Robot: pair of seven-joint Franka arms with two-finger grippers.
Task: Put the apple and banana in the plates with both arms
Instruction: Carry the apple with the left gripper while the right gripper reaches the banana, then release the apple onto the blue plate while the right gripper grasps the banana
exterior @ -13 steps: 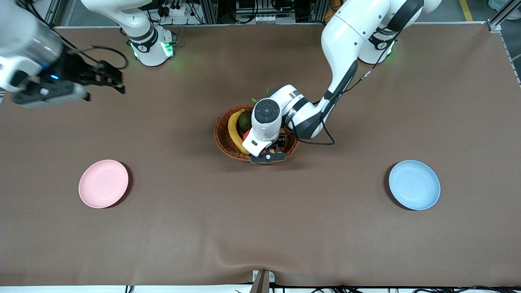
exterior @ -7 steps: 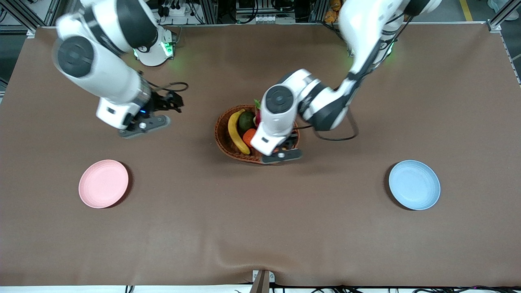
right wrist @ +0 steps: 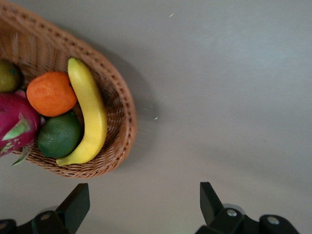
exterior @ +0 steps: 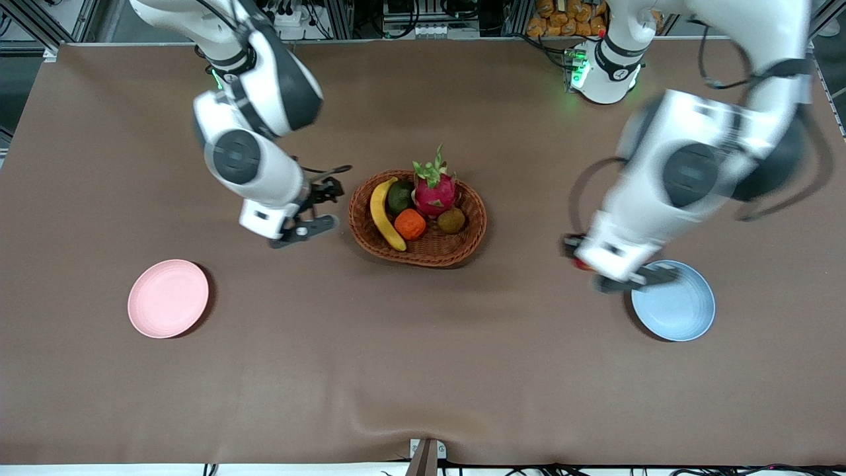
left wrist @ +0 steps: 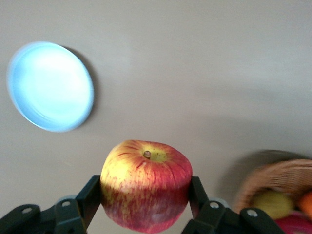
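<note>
My left gripper point(left wrist: 145, 204) clamps the red-and-yellow apple point(left wrist: 145, 190), stem up, over bare table beside the empty blue plate point(exterior: 681, 311). The curved yellow banana point(exterior: 383, 215) lies in the basket point(exterior: 429, 254); the pink plate point(exterior: 168, 298) sits empty.

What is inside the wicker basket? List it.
In the wicker basket: the banana, an orange fruit, a dark green fruit, a pink dragon fruit and a brownish fruit. Anything beneath them is hidden.
</note>
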